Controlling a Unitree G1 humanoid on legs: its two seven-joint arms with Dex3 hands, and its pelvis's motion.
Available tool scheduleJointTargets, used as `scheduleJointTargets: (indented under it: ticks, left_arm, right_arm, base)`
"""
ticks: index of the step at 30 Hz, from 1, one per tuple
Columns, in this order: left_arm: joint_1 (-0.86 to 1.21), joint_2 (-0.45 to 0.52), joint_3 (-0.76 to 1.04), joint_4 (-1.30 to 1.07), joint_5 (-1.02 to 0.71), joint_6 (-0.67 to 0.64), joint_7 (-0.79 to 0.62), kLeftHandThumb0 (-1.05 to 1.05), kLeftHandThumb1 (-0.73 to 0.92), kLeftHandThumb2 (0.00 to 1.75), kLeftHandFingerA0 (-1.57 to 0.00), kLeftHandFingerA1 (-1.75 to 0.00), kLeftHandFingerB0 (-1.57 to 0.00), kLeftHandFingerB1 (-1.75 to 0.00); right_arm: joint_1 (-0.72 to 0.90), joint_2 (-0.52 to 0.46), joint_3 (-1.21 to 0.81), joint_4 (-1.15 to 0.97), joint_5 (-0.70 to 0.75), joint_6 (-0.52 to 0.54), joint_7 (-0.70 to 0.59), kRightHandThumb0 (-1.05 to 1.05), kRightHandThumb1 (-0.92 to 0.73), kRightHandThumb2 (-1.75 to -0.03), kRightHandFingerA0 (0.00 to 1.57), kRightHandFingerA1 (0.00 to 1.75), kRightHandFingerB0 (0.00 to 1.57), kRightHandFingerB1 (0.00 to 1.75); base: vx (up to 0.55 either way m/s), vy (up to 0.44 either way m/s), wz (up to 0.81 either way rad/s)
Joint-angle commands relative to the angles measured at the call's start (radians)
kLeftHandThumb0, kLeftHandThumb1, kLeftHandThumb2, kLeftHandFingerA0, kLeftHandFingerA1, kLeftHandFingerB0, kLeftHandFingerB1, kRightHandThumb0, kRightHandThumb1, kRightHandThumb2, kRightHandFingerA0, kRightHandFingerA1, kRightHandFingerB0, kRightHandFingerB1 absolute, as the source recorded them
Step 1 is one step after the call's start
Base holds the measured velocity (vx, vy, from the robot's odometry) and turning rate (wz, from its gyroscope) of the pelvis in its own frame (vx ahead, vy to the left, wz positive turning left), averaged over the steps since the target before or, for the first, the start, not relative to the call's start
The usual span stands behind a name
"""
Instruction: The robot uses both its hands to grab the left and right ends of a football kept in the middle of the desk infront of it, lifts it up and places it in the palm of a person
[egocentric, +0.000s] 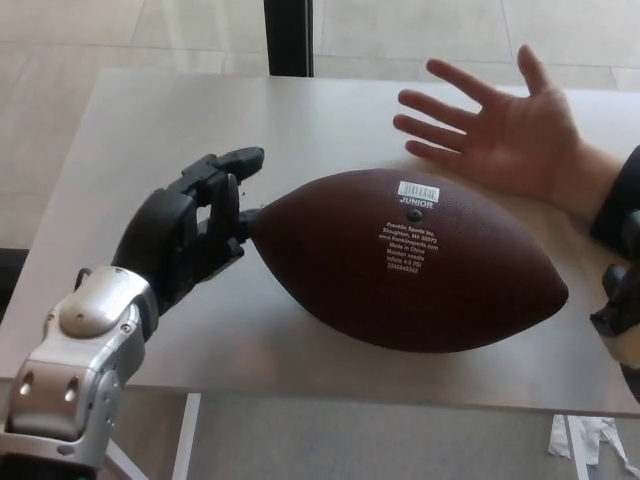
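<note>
Football: the brown football (410, 262) lies on its side on the tabletop (140, 140), near the middle and closer to the front edge than the back; its long axis runs left to right, the right tip a little nearer the front edge; a white barcode sticker (417, 189) and small yellow print (405, 245) face up

My left hand: my left hand (190, 235) sits at the ball's left tip; the fingers (235, 160) are spread apart and reach toward that tip, holding nothing; one finger seems to touch the leather at the point, though the dark shapes merge there and I cannot be sure; the silver wrist (85, 345) hangs past the tabletop's front-left corner

My right hand: only a dark sliver of my right hand (622, 305) shows at the picture's right border, just beside the ball's right tip and apart from it; too little shows to say whether it is spread or clenched

Person's hand: a person's hand (500, 130) lies palm up with fingers spread, over the tabletop near its back edge, just behind the ball's right half; a dark sleeve (615, 195) covers the wrist toward the right edge

Tabletop: pale wood grain; white legs (185, 435) show under the front edge
</note>
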Motion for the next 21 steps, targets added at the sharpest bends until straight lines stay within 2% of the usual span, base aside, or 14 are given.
scheduleJointTargets:
  ticks: [1,4,5,8,9,13,14,15,17,18,19,20,21]
  left_arm:
    - [0.022,0.029,-0.041,0.053,0.085,-0.019,-0.003,-1.03,0.92,0.92,-0.26,-0.57,-0.17,-0.40]
    - [0.030,0.036,-0.046,0.080,0.099,-0.014,0.001,-1.05,0.92,0.90,-0.26,-0.57,-0.13,-0.37]
    - [0.033,0.036,-0.044,0.091,0.104,-0.016,0.007,-0.99,0.84,1.21,-0.27,-0.61,-0.13,-0.45]
    - [0.026,0.045,-0.044,0.110,0.122,-0.028,0.008,-0.99,0.84,1.22,-0.27,-0.62,-0.13,-0.45]
    - [0.030,0.045,-0.038,0.117,0.126,-0.026,0.017,-1.04,0.92,0.92,-0.30,-0.61,-0.15,-0.39]
    - [0.032,0.045,-0.013,0.152,0.130,-0.025,0.030,-1.05,0.92,0.92,-0.31,-0.61,-0.14,-0.37]
    - [0.035,0.042,0.000,0.161,0.122,-0.028,0.032,-1.03,0.92,0.90,-0.30,-0.62,-0.14,-0.37]
    - [0.043,0.036,0.016,0.167,0.106,-0.033,0.027,-1.04,0.92,0.89,-0.28,-0.63,-0.13,-0.36]
    - [0.048,0.022,0.030,0.168,0.101,-0.027,0.035,-1.05,0.92,0.90,-0.27,-0.62,-0.13,-0.35]
    - [0.050,-0.008,0.050,0.180,0.090,-0.039,0.061,-0.99,0.80,1.24,-0.28,-0.63,-0.12,-0.43]
    - [0.048,-0.033,0.064,0.179,0.085,-0.033,0.078,-0.98,0.79,1.24,-0.31,-0.64,-0.12,-0.40]
    - [0.045,-0.052,0.078,0.178,0.069,-0.038,0.074,-1.05,0.92,0.88,-0.35,-0.66,-0.11,-0.32]
    - [0.036,-0.069,0.087,0.177,0.069,-0.035,0.082,-1.04,0.85,1.29,-0.39,-0.70,-0.05,-0.29]
  right_arm:
    - [0.044,0.005,0.028,0.021,-0.060,-0.054,-0.008,-0.97,-0.88,-1.29,0.00,0.38,0.15,0.14]
    - [0.080,0.017,0.058,0.007,-0.077,-0.066,-0.010,-0.95,-0.88,-1.28,0.00,0.42,0.14,0.15]
    - [0.094,0.023,0.070,0.004,-0.087,-0.074,-0.015,-0.89,-0.81,-1.23,0.06,0.45,0.09,0.20]
    - [0.100,0.034,0.080,0.008,-0.095,-0.090,-0.020,-0.88,-0.81,-1.23,0.06,0.45,0.09,0.21]
    - [0.106,0.036,0.081,-0.003,-0.094,-0.084,-0.020,-0.83,-0.79,-1.24,0.02,0.47,0.03,0.23]
    - [0.097,0.036,0.073,0.006,-0.090,-0.092,-0.013,-0.88,-0.81,-1.23,0.06,0.45,0.08,0.21]
    - [0.087,0.038,0.067,0.008,-0.082,-0.082,-0.014,-0.88,-0.81,-1.23,0.07,0.46,0.08,0.23]
    - [0.081,0.034,0.066,0.011,-0.080,-0.077,-0.009,-0.85,-0.79,-1.24,0.02,0.45,0.00,0.24]
    - [0.074,0.033,0.065,0.016,-0.081,-0.073,-0.008,-0.86,-0.80,-1.25,0.02,0.46,0.00,0.24]
    - [0.052,0.030,0.060,0.027,-0.083,-0.063,-0.013,-0.93,-0.84,-1.26,0.14,0.51,0.00,0.25]
    - [0.038,0.022,0.060,0.029,-0.086,-0.052,-0.010,-1.03,-0.90,-0.89,0.13,0.41,0.07,0.24]
    - [0.029,0.017,0.060,0.038,-0.088,-0.066,0.000,-0.93,-0.83,-1.26,0.15,0.53,0.00,0.24]
    - [0.011,0.010,0.054,0.044,-0.082,-0.054,0.007,-0.88,-0.80,-1.25,0.02,0.47,0.00,0.24]
  base:
    - [0.00,0.000,0.00]
    - [0.00,0.000,0.00]
    - [0.00,0.000,0.00]
    - [0.00,0.000,0.00]
    - [0.00,0.000,0.00]
    - [0.00,0.000,0.00]
    - [0.00,0.000,0.00]
    - [0.00,0.000,0.00]
    - [0.00,0.000,0.00]
    - [0.00,0.000,0.00]
    - [0.00,0.000,0.00]
    - [0.00,0.000,0.00]
    - [0.00,0.000,0.00]
